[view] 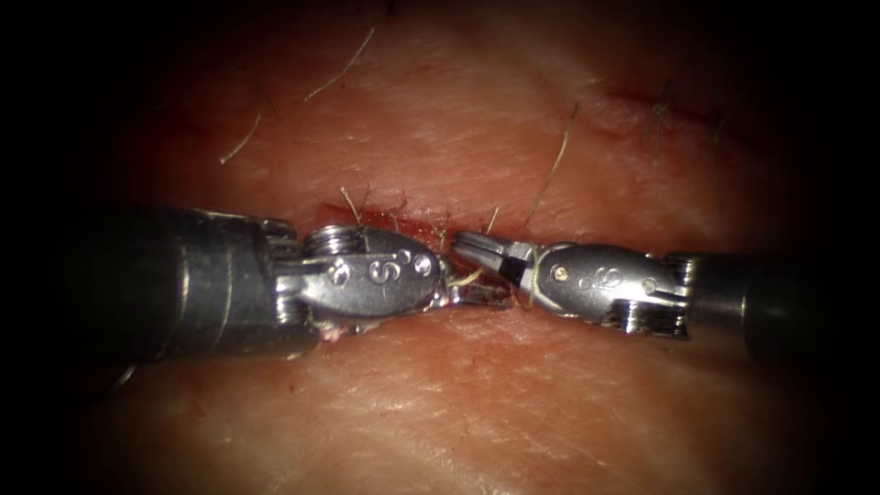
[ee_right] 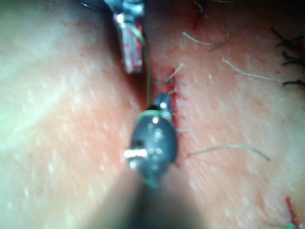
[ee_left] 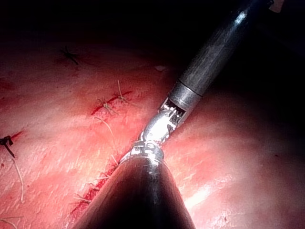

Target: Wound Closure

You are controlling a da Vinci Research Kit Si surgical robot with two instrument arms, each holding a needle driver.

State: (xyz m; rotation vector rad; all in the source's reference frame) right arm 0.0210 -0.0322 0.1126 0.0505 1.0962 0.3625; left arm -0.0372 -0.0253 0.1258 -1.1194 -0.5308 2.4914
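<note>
Over the cut [view: 403, 215] in the tissue [view: 458, 385], we see the 2 pincers meeting tip to tip, the left pincer [view: 477, 293] reaching in from 1 side and the right pincer [view: 477, 246] from the other. A pale thread [view: 469, 276] runs between them just where the tips come together. The left pincer's jaws look closed low against the tissue, with the thread leaving near their base; we cannot tell for certain whether they grip it. The right pincer's jaws look narrow, and the thread crosses its body just behind them; whether it is clamped there we cannot tell. We cannot make out the needle near either pincer.

In the right wrist view, the thread [ee_right: 148, 71] stretches from the right pincer [ee_right: 162, 106] up to the left pincer [ee_right: 131, 52], lying along the line of the cut. Red fluid [ee_right: 172, 102] stains the cut's edge just beside the right pincer. Cut ends of thread [view: 555, 165] stand up from the tissue beyond both pincers, near the earlier stitches [ee_left: 107, 106] along the cut.
</note>
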